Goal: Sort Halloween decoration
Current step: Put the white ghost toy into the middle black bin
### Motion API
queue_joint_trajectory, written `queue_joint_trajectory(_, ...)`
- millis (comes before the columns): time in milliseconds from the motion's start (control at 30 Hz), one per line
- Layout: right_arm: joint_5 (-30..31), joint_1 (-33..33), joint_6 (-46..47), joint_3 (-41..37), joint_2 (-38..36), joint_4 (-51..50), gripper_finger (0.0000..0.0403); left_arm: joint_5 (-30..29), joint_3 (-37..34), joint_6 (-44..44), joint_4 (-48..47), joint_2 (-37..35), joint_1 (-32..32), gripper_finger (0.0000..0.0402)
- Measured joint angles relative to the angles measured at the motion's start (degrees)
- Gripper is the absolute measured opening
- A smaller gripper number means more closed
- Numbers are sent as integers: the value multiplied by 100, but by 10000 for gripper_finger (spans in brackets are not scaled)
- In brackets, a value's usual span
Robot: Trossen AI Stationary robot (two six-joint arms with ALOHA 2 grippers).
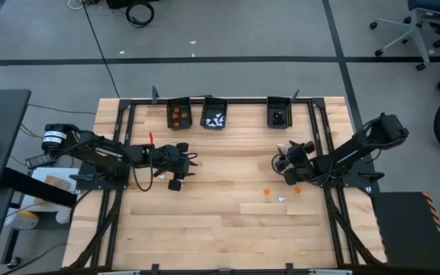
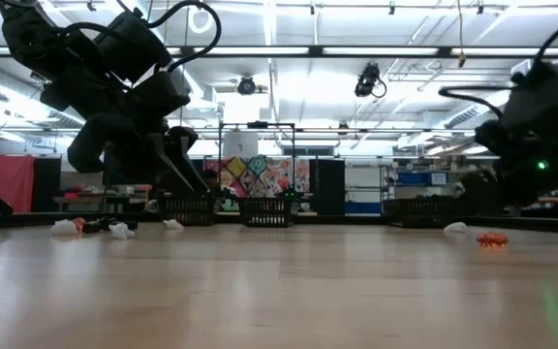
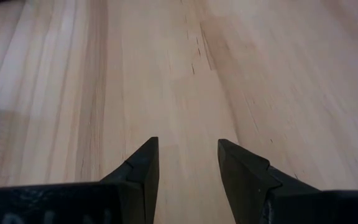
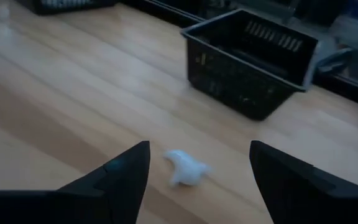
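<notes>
Right gripper [image 4: 197,171] low near table's far right corner, fingers wide, empty, white trinket [image 4: 185,167] between. Left gripper [image 3: 188,165] mid-left, parted, empty.

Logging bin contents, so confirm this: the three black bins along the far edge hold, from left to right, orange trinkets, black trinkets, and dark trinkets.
One thing is wrong. The middle bin holds white trinkets, not black ones; the high view shows it. The left bin does hold orange trinkets, and the right bin holds dark trinkets.
</notes>
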Motion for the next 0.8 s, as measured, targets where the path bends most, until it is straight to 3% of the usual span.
queue_joint_trajectory(267, 70, 0, -403, -564, 780, 1853, 260, 0, 0, 26, 29, 0, 1, 144)
queue_joint_trajectory(500, -77, -1, -1041, -558, 1396, 2984, 251, 0, 0, 46, 129, 0, 2, 144)
queue_joint_trajectory(800, -370, -411, -1179, -560, 1842, 3479, 242, 0, 0, 94, 143, 0, 37, 144)
